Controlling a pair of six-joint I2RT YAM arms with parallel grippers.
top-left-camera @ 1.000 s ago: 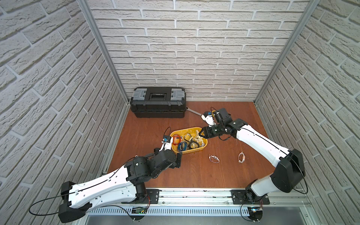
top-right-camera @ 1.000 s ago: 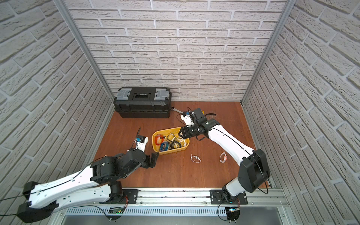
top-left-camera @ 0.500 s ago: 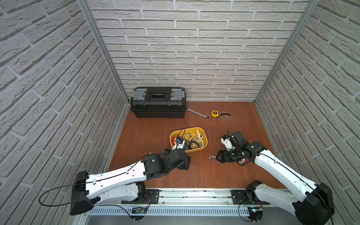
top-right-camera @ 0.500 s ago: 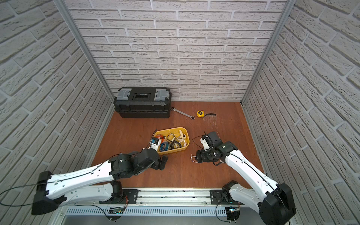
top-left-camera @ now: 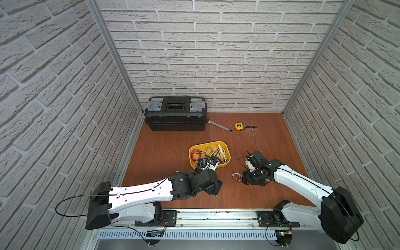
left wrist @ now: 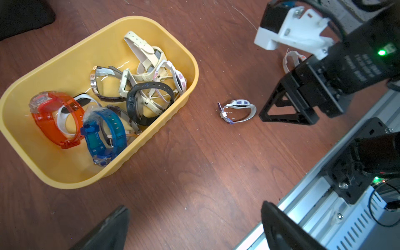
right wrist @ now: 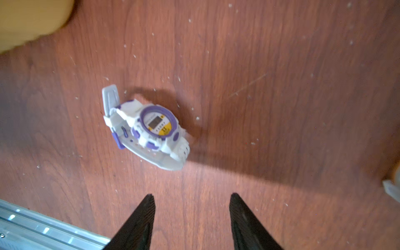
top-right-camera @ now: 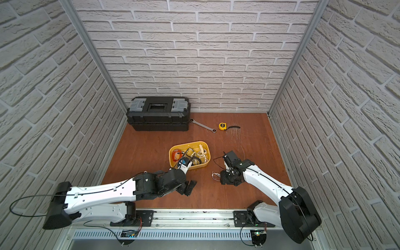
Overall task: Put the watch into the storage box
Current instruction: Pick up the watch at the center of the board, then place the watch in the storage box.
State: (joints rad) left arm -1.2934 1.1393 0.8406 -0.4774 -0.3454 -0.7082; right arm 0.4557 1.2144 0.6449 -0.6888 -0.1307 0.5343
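Observation:
A white and purple watch (right wrist: pixel 149 132) lies alone on the wooden table, right of the storage box; both top views show it (top-left-camera: pixel 236 175) (top-right-camera: pixel 215 175). The storage box (top-left-camera: pixel 207 143) is a yellow tub holding several watches, and its rim (left wrist: pixel 195 71) is plain in the left wrist view. My right gripper (right wrist: pixel 191 195) is open and empty, low over the table just short of the watch (left wrist: pixel 237 110). My left gripper (left wrist: pixel 194 205) is wide open and empty above bare wood in front of the box, as a top view (top-left-camera: pixel 216 188) also shows.
A black toolbox (top-left-camera: pixel 175 113) stands at the back left. A wrench (top-left-camera: pixel 219 126) and a yellow tape measure (top-left-camera: pixel 238 126) lie beside it. Another pale-strapped watch (left wrist: pixel 290 61) lies behind the right gripper. A metal rail (top-left-camera: pixel 216 216) runs along the table's front edge.
My right arm has swung from the box's far side to the front right, down beside the loose watch. My left arm has reached further right in front of the box.

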